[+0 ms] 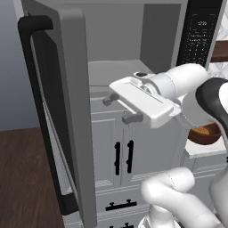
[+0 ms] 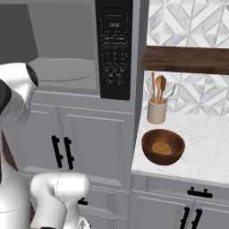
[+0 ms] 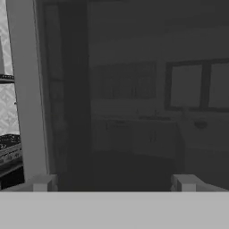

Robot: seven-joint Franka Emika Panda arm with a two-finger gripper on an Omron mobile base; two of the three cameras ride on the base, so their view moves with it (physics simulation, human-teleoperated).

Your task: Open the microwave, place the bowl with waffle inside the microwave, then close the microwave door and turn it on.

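Grey frame and dark glass fill my left base view: the microwave door stands swung open toward me, its long black bar handle at nine o'clock. My hand sits at centre, its fingers spread wide and holding nothing, pointing at the door's inner face. Behind it I see the microwave cavity, and at four o'clock a sliver of the bowl past my arm.

From the right base view, the bowl rests on the marble desk at four o'clock, the waffle lying inside it. A utensil jar stands just behind. The keypad panel is at twelve o'clock, with the turntable to its left.

In the hand view, both fingertips stand apart before the door's tinted window.
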